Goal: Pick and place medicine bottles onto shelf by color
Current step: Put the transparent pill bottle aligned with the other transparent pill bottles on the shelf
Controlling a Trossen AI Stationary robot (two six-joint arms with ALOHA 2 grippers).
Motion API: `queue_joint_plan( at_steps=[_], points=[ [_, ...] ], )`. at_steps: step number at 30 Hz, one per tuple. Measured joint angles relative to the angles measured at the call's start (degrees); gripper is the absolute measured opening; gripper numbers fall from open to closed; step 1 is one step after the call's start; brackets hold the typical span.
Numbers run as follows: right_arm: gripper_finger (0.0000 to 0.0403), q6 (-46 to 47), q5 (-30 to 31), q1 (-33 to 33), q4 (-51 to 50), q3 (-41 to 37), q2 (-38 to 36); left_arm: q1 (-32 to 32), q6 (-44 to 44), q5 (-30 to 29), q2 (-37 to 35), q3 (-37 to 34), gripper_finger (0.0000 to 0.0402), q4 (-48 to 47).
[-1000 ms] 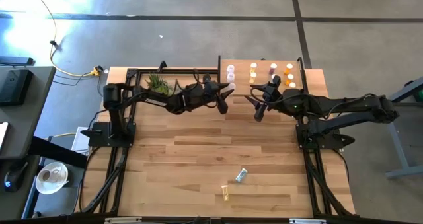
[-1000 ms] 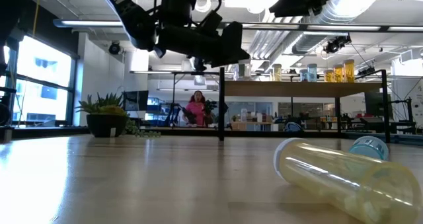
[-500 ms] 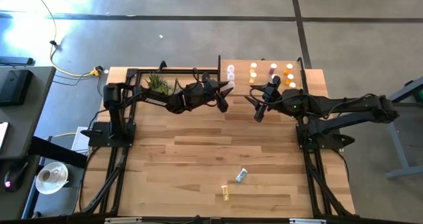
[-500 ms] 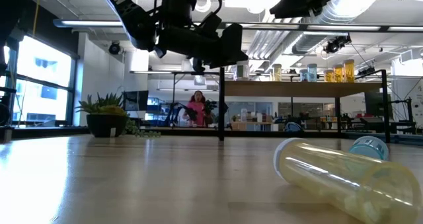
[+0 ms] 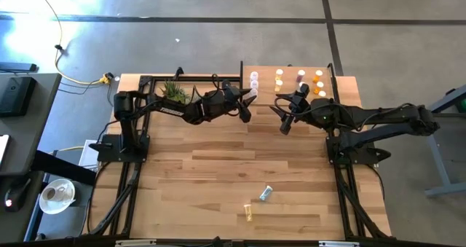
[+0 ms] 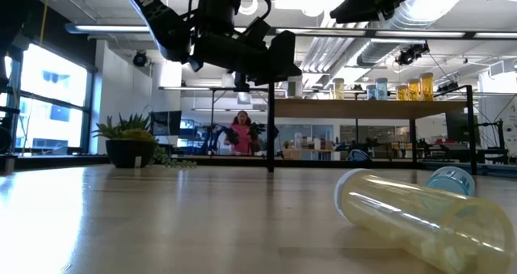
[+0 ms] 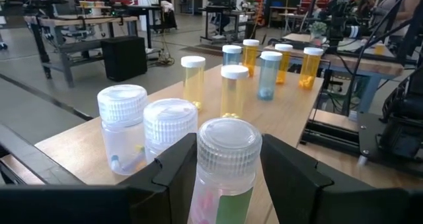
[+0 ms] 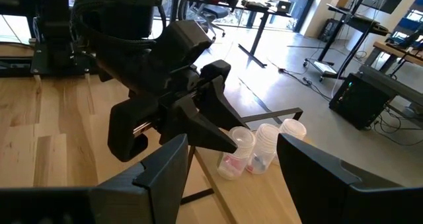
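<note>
Left gripper [image 5: 247, 103] at shelf [image 5: 262, 73] edge, fingers either side of clear bottle [image 7: 225, 168].
High: right gripper [image 5: 284, 119] off shelf front, fingers apart, empty; open bench [image 5: 218, 174] ahead. Low: two fallen bottles [image 6: 420, 213] near front. Left wrist: clear bottle at shelf corner; grip uncertain.

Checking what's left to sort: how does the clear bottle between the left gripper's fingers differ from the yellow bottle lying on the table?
The clear white-capped bottle stands upright on the pale wooden shelf; the yellow-tinted bottle lies on its side on the planked tabletop. The left gripper brackets the first; nothing touches the second. Both are see-through.
</note>
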Motion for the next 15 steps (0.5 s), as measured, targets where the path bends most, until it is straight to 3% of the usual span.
queue_joint_plan(
  at_steps=[15],
  points=[
    [0.0224, 0.0, 0.0, 0.0, -0.3, 0.0, 0.0, 0.0, 2.6, 0.1, 0.0, 0.0, 0.0155, -0.2]
  ],
)
